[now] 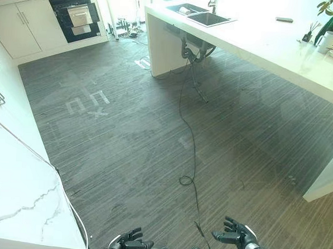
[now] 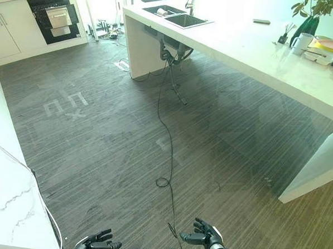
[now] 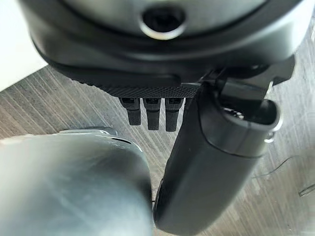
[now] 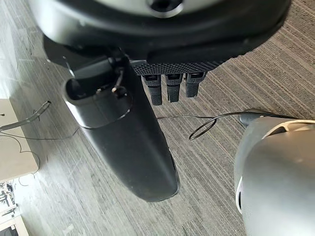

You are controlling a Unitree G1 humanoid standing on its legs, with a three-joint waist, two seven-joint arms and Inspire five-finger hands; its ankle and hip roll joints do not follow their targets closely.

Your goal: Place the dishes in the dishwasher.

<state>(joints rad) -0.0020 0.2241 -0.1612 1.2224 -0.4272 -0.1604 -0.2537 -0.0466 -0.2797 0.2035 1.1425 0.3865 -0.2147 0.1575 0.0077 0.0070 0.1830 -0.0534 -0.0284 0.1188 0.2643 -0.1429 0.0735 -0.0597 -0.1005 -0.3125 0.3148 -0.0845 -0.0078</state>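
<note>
**Desk:** Where are the hands?

**Photographer:** Low, and well short of the island counter [image 1: 254, 40]. The left hand [image 1: 128, 245] and the right hand [image 1: 236, 235] hang side by side above the floor [image 1: 132, 139]. Their fingers are loose and unclenched, thumbs out, with nothing in either palm. The wrist views agree, showing straight fingers over grey planks.

**Desk:** And the room?

**Photographer:** It is a kitchen with fine-striped grey flooring. Pale tape marks [image 1: 86, 103] sit on the floor off the island counter's sink end. The counter is long and white, with a double sink [image 1: 201, 16] set in its far end. A small dark flat object [image 1: 283, 19] lies on top just past the sink. Across the floor from the counter runs a white marbled worktop [image 1: 17, 195], near the left hand. Beyond the counter's sink end, white cabinets [image 1: 26, 25] flank a dark built-in appliance [image 1: 77, 16]. A pale rack or drawer shows at its front.

**Desk:** The dishes?

**Photographer:** They are on the island counter's other end, opposite the sink and well apart from both hands. A white mug [image 2: 302, 42] stands there. Just beside it are stacked dishes [image 2: 322, 50] with an orange-rimmed plate on top, and a potted plant [image 2: 312, 15] stands behind them. The right hand is the nearer of the two. The dark appliance stands across the room from the dishes, well apart from them.
</note>
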